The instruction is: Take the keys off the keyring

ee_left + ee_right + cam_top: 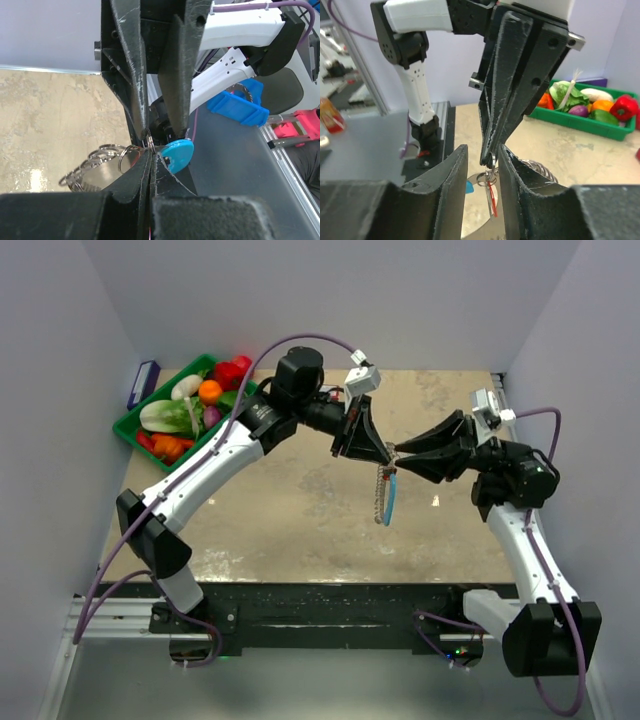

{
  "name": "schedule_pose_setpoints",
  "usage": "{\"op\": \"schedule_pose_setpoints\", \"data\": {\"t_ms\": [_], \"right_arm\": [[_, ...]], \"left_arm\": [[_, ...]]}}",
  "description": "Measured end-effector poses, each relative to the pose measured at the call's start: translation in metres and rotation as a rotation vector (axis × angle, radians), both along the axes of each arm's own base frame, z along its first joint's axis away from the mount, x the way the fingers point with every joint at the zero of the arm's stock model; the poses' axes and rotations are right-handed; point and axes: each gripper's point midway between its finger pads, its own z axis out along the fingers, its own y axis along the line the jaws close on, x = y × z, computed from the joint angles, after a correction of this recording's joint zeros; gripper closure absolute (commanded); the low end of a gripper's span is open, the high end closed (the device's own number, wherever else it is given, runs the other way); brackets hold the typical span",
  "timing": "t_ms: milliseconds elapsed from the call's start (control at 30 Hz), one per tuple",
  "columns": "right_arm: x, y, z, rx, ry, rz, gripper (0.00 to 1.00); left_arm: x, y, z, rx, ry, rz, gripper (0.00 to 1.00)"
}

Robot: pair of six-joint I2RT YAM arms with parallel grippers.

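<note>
Top external view gives what the wrist cameras cannot: the keyring (386, 495) hangs in the air over the middle of the table (300, 530), between the two arms. The left gripper (388, 453) pinches its upper end, fingers pressed together on a thin wire ring. The right gripper (403, 454) meets it tip to tip from the other side.

The right wrist view shows that the right jaws stand apart, one finger on each side of the left fingertips, with the red piece (492, 197) dangling in the gap below. The left wrist view alone shows a round blue tag (177, 154) beside the pinch, and the keys (82, 184) as a run of overlapping silvery loops with a jagged fringe.

Bare tabletop lies on every side of the hanging loop. The green tray (130, 428) of vegetables (185, 405) sits well apart at the far left corner.

The table is mottled beige and glossy in patches. The gripper fingers are matte black and scuffed.
</note>
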Motion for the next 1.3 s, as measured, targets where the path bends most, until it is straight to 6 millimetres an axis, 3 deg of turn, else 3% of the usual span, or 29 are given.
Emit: {"op": "schedule_pose_setpoints", "data": {"t_ms": [233, 433, 633, 800, 933, 1033, 1133, 1300], "right_arm": [[-0.001, -0.001, 0.016, -0.128, -0.186, 0.026, 0.53], [0.006, -0.012, 0.021, -0.164, -0.231, -0.004, 0.52], [0.032, -0.035, 0.021, -0.13, -0.215, -0.153, 0.52], [0.086, -0.05, 0.046, -0.092, -0.223, -0.439, 0.51], [0.11, -0.054, 0.015, -0.204, -0.21, -0.57, 0.51], [0.117, -0.046, -0.022, -0.34, -0.216, -0.587, 0.53], [0.113, -0.039, -0.051, -0.45, -0.249, -0.544, 0.54], [0.104, -0.035, -0.081, -0.552, -0.303, -0.477, 0.55]], "left_arm": [[0.003, 0.004, 0.003, -0.001, -0.015, 0.031, 1.0], [0.017, 0.002, -0.023, 0.064, -0.014, 0.12, 1.0], [0.041, 0.005, -0.054, 0.169, -0.03, 0.264, 1.0], [0.058, 0.01, -0.064, 0.219, -0.076, 0.362, 1.0], [0.071, 0.016, -0.071, 0.261, -0.107, 0.434, 1.0], [0.076, 0.02, -0.078, 0.295, -0.127, 0.465, 1.0], [0.081, 0.024, -0.085, 0.326, -0.145, 0.493, 1.0], [0.081, 0.03, -0.101, 0.372, -0.144, 0.509, 1.0]]}}
